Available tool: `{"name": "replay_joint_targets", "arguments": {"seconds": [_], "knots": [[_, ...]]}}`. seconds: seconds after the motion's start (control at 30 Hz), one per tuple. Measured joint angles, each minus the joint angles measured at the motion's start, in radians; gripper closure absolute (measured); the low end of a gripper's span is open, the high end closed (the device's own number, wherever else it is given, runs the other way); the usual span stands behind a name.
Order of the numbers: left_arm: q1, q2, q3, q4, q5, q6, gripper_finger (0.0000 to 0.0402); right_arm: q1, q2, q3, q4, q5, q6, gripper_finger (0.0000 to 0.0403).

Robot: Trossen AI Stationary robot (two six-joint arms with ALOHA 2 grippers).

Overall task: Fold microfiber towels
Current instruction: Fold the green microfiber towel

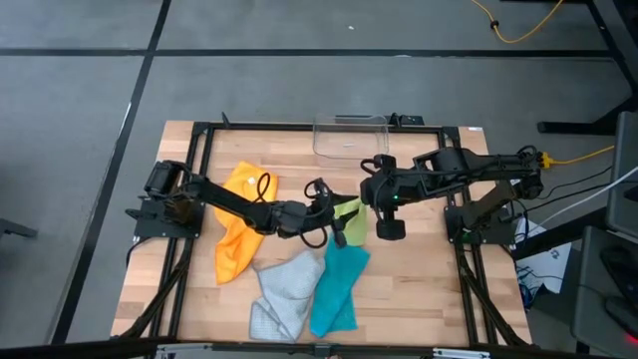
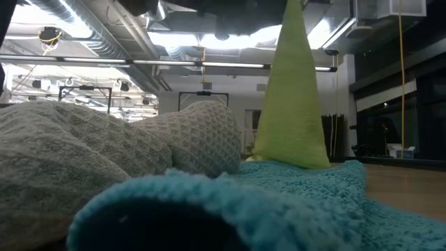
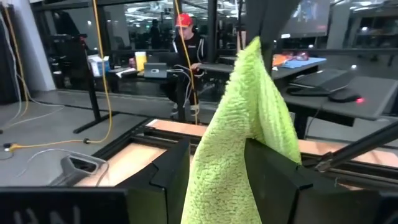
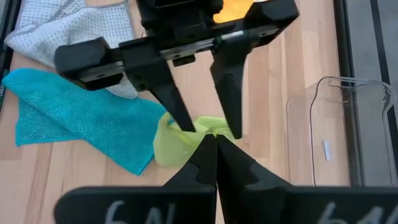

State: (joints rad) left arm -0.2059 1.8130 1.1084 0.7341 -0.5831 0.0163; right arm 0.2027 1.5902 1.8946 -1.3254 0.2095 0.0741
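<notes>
- Right gripper (image 4: 214, 138), at the centre of the high view, has its fingers pinched together on the top corner of the lime green towel (image 1: 349, 219), which hangs from it as a tall cone in the low view.
- Left gripper (image 3: 217, 180) meets it from the left of the high view; its two fingers stand either side of the hanging green cloth lower down, touching it on both sides but still part open, not closed on it.
- Where the towel's lower end rests is hard to make out: in the low view its base is hidden behind the teal blue towel (image 2: 279, 202), and from above both grippers cover most of it.
- Grey towel (image 2: 104, 153) fills the left of the low view, blocking the table beyond it.
- Orange towel (image 1: 239, 224) lies crumpled at centre left of the high view, partly under the left arm.
- Grey and teal cloths lie side by side at the lower centre of the high view, touching, the teal one reaching near the table's front edge.
- Clear plastic bin (image 1: 349, 135) sits at the upper centre, at the table's back edge, just behind the right arm.
- Bare wood table (image 1: 429, 289) shows at lower right of the high view and along the far left.
- Green cloth looks fluffy and thick, folded lengthwise on itself.
- Someone in a red cap (image 3: 186, 43) sits at a desk in the room behind.
</notes>
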Motion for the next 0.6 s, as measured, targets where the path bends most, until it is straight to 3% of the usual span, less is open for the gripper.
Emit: {"name": "replay_joint_targets", "arguments": {"seconds": [0.27, 0.6], "knots": [[-0.036, 0.0, 0.0, 0.092, -0.023, 0.091, 0.0255, -0.01, 0.0, 0.0, -0.002, 0.006, -0.001, 0.0403], [-0.026, 0.0, 0.0, 0.102, -0.028, 0.092, 0.0255, -0.01, 0.0, 0.0, -0.01, 0.007, 0.0, 0.0403]]}}
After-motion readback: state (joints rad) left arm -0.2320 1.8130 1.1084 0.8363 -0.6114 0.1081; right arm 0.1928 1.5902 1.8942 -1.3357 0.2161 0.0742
